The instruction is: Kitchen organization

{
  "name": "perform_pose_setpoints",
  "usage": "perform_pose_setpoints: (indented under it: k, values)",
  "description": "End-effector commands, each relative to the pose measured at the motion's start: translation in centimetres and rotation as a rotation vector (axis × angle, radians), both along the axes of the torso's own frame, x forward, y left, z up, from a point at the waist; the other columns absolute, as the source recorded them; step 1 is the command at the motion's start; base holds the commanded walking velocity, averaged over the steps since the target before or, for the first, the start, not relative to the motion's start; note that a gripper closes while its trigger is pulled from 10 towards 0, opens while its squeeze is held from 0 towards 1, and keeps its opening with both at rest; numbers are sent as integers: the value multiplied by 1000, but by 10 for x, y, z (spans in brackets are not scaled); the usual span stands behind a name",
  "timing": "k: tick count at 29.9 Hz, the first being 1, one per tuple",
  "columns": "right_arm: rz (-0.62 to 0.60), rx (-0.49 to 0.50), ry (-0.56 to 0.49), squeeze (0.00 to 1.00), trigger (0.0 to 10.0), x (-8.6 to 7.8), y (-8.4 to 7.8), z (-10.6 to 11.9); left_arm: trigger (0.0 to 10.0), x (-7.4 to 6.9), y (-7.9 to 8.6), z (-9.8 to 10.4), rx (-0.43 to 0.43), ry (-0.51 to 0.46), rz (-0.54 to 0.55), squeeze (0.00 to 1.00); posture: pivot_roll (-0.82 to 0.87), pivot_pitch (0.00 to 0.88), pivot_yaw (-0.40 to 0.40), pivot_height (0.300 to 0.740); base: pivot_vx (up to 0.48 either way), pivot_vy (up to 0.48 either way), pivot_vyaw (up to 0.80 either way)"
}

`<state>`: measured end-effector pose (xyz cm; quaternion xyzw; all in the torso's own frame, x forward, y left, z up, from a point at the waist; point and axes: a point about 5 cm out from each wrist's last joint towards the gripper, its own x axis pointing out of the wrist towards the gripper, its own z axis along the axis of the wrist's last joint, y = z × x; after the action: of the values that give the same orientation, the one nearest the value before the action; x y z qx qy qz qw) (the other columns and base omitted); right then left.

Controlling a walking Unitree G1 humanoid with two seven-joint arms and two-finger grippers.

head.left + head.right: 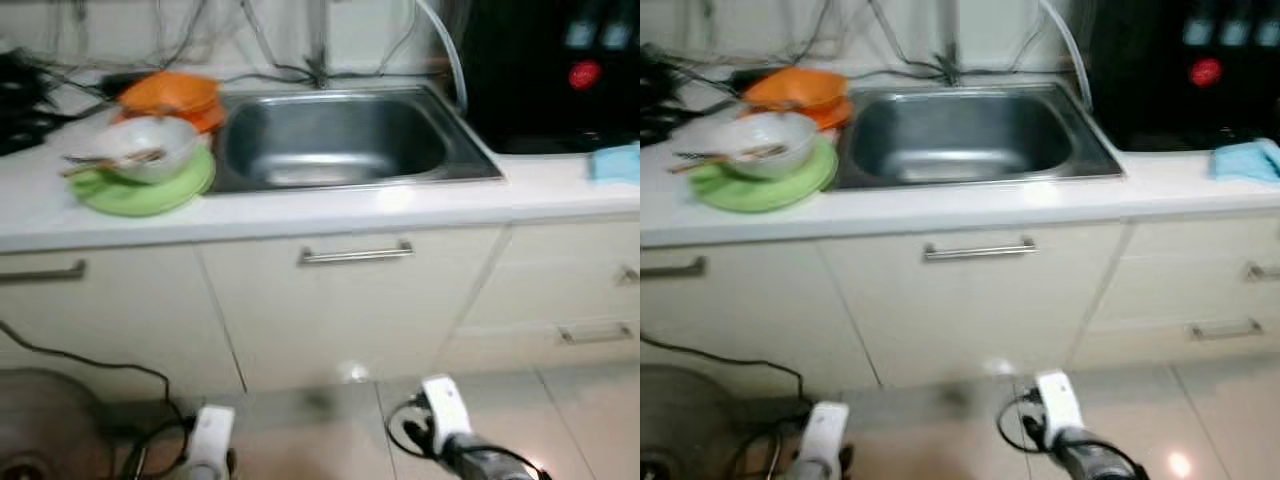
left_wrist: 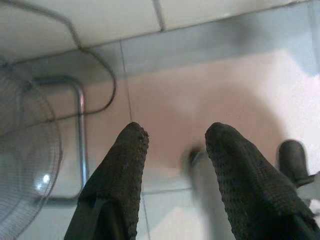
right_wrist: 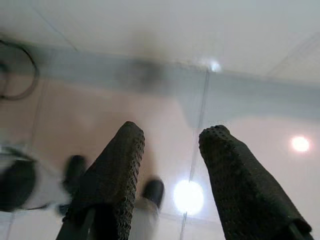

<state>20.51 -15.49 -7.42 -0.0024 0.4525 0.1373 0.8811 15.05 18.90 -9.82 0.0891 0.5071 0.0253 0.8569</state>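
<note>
Evidently we are only starting: left gripper (image 2: 172, 150) and right gripper (image 3: 167, 150) are hanging open, empty; dishes (image 1: 145, 160) are waiting at ten o'clock on the bench (image 1: 400, 205).

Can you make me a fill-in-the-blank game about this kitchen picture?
1. The white bowl sits on a plate that is colored ____.
2. The orange dishes stand just to the left of the metal ____.
3. The light blue cloth lies on the counter, on the sink's ____ side.
4. The left hand hangs low with its fingers apart, pointing down at the ____.

Missing words: green; sink; right; floor
</note>
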Motion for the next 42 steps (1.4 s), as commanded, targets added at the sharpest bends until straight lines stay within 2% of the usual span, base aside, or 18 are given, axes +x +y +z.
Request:
perform_pose_setpoints:
  k: [1,10,18,42]
  values:
    - [0,17,-28,0,10000,7,8,4,10000,-7,10,-1,26,28,18,0,17,0,-11,732,401,0,0]
    - [25,5,-28,0,10000,8,8,4,10000,-7,10,-1,25,25,20,0,16,0,-9,732,350,0,0]
    - [28,3,-24,0,10000,8,8,4,10000,-7,10,-1,14,17,23,0,16,0,-9,732,0,0,656]
    - [3,11,-23,0,10000,7,7,4,10000,-11,10,-3,14,33,28,0,18,0,-12,732,0,11,0]
